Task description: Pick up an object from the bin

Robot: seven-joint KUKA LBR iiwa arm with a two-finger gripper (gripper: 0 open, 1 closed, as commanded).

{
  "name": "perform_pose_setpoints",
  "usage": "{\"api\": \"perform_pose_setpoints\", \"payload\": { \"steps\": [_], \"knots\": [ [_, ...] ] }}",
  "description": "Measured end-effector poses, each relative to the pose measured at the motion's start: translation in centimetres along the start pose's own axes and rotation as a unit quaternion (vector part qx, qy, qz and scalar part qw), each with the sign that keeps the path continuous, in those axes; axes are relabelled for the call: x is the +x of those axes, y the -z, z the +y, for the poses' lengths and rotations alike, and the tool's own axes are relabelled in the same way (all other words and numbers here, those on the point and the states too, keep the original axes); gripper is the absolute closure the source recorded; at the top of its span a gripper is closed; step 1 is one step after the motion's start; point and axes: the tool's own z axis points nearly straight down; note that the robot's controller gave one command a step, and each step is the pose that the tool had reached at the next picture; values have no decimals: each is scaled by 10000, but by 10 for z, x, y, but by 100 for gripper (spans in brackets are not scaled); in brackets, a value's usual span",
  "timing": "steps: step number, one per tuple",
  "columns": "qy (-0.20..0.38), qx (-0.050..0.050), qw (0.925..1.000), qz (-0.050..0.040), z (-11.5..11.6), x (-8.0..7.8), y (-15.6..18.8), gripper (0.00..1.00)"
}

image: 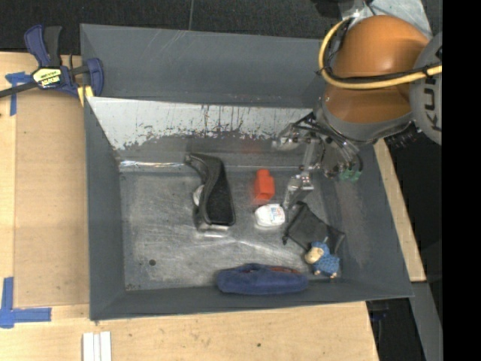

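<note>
Camera view: the end effector [299,186] hangs at 2 o'clock of the bin [105,224] floor; whether it is released or clenched cannot be told. Nearest to it are an orange-red block [264,185] just beside it at 9 o'clock, a white round disc [270,216] at 7 o'clock and a black flat piece [310,229] at 6 o'clock. A black curved handle [213,195] lies at centre-left. A blue cloth pouch [259,280] and a small blue-and-yellow figure [324,260] lie along the 6 o'clock wall.
</note>
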Motion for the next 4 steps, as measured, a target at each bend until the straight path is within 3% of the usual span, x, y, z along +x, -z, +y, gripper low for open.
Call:
{"api": "perform_pose_setpoints", "payload": {
  "steps": [1, 2, 3, 4],
  "knots": [
    [1431, 5, 9897, -27, 12, -22, -163, 0],
    [3053, 7, 9522, -70, -33, -24, -161, 0],
    [3040, 17, 9526, -120, -32, -27, -158, 100],
    [3035, 11, 9528, -31, -27, -15, -55, 100]
  ]
}}
